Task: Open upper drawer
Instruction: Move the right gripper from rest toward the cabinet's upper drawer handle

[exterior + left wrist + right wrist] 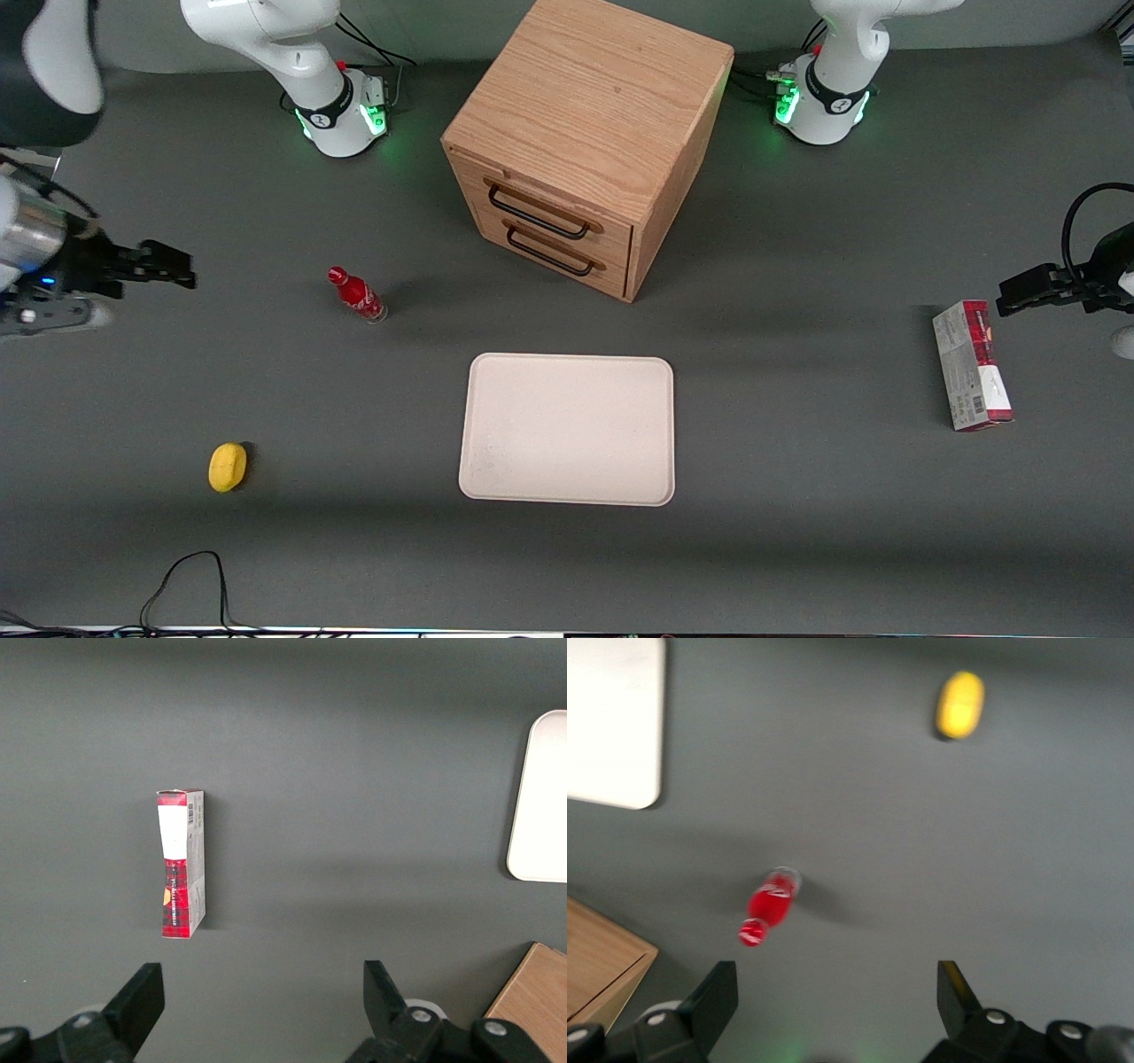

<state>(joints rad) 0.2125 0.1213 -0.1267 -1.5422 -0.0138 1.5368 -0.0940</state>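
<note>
The oak cabinet (589, 133) stands mid-table, near the arm bases. Its upper drawer (540, 211) is the higher of two, with a wide black wire handle, and sits flush with the cabinet front. The lower drawer (554, 252) below it is flush too. My gripper (168, 264) hovers above the mat toward the working arm's end of the table, well away from the cabinet, open with nothing between its fingers. In the right wrist view the gripper (837, 1001) looks down on the red bottle, the yellow lemon and a corner of the white tray on the mat, with a corner of the cabinet (602, 966) at the edge.
A red bottle (357, 295) stands on the mat between my gripper and the cabinet. A yellow lemon (228, 466) lies nearer the camera. A white tray (568, 429) lies in front of the cabinet. A red-and-white box (972, 364) lies toward the parked arm's end.
</note>
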